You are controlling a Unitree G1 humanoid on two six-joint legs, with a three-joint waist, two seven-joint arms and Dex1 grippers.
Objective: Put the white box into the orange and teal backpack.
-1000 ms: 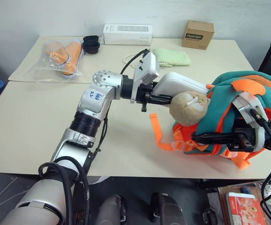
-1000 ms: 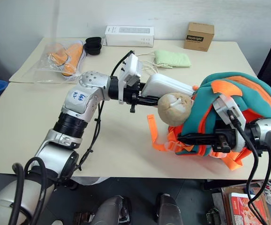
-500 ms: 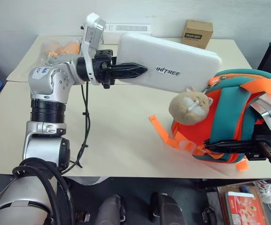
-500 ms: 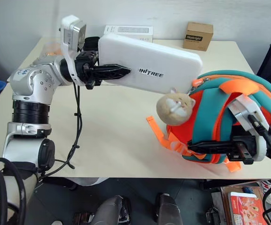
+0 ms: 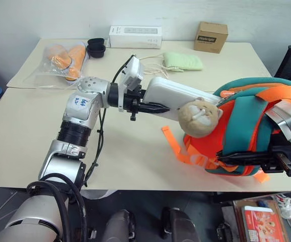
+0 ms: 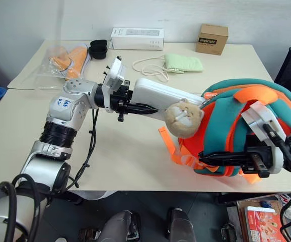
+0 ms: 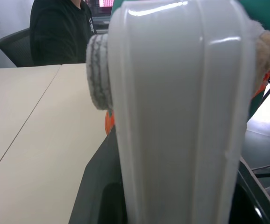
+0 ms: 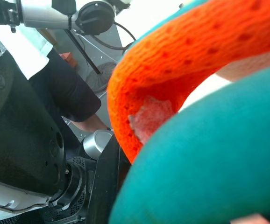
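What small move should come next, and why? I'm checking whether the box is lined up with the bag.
Probably ease the left claw onward so the white box slides further toward the backpack. The claw is shut on the box's near end, its far end lies behind the plush animal at the bag's top, and the right claw grips the bag's strap.

white box point(image 6: 158, 94), tip inside orange backpack point(image 6: 246, 128)

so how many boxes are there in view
3: the white box in the left gripper at the backpack; a long white carton and a brown cardboard box at the table's far edge.
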